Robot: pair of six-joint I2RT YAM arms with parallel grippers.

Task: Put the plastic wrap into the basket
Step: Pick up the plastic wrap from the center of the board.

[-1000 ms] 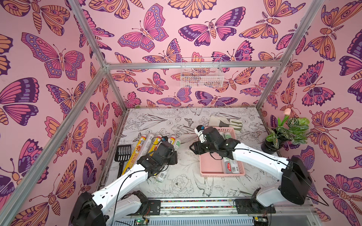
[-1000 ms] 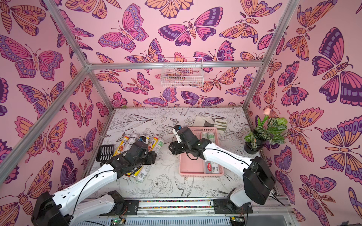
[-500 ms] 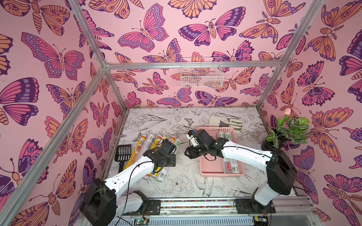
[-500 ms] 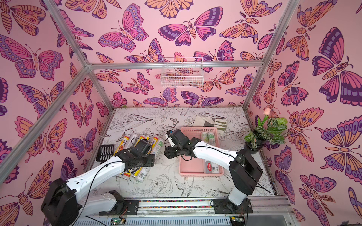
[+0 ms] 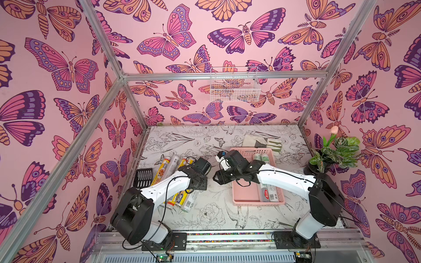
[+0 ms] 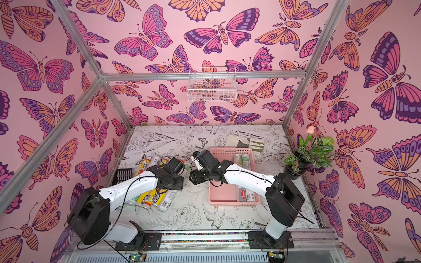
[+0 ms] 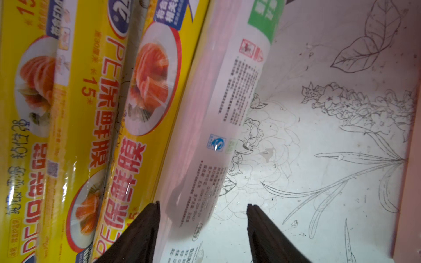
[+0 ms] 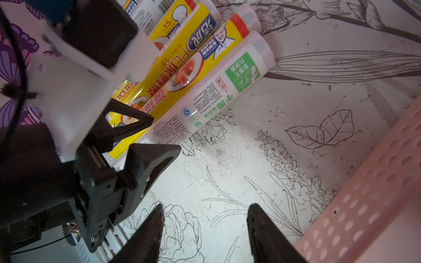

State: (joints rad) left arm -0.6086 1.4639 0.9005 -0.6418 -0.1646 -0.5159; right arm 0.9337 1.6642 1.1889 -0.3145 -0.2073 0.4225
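Note:
Several plastic wrap rolls (image 5: 180, 200), yellow and whitish, lie side by side on the table's left. Two more plastic wrap rolls (image 5: 267, 193) lie in the pink basket (image 5: 246, 201). My left gripper (image 5: 200, 182) is down at the row's right edge. In the left wrist view it (image 7: 202, 205) is open astride the whitish roll (image 7: 211, 113). One finger sits between that roll and a yellow roll (image 7: 145, 91). A gap shows at the other finger. My right gripper (image 5: 216, 178) hovers open and empty (image 8: 206, 206) over bare table, between the whitish roll (image 8: 216, 98) and the basket (image 8: 364, 182).
A black slotted scoop (image 5: 143, 177) lies left of the rolls by the wall. A folded glove (image 5: 262, 142) lies behind the basket. A potted plant (image 5: 330, 157) stands at the right wall. A white wire basket (image 5: 234, 86) hangs on the back wall.
My right gripper has moved left, off the basket's edge, and lower, close to the left gripper. The left gripper has come down to the whitish roll at the row's edge.

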